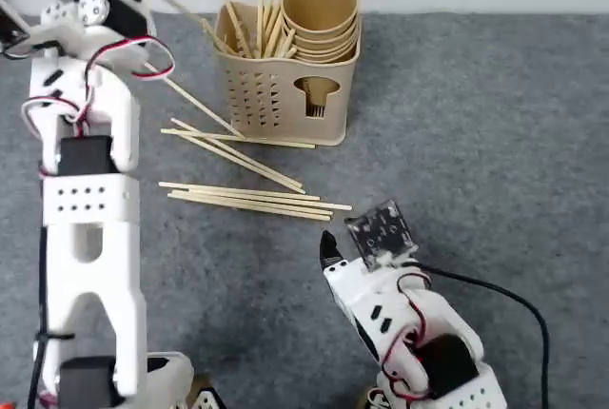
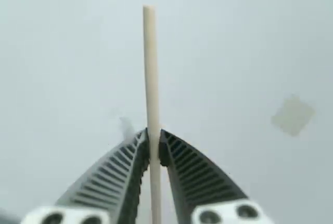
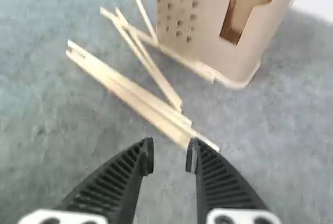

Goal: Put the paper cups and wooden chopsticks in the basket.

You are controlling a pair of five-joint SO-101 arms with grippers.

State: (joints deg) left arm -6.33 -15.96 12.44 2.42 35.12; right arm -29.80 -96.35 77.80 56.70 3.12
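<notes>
Beige basket (image 1: 276, 95): upright, well ahead of the right gripper (image 3: 169, 154). Nested paper cups (image 1: 322, 11): seated in its compartment farther from the left gripper (image 2: 154, 139); standing chopsticks (image 1: 260, 9) occupy the nearer one. Right gripper: narrowly parted, empty; loose wooden chopsticks (image 1: 249, 198) lie on the grey mat (image 1: 495, 143) just beyond its tips. Left gripper: clamped on one chopstick (image 2: 150, 73), which projects past its tips.

Our left gripper (image 2: 154, 148) raised at the table's far-left corner, pinching a chopstick (image 2: 150, 67), our right gripper (image 3: 169, 156) low, fingers parted.
</notes>
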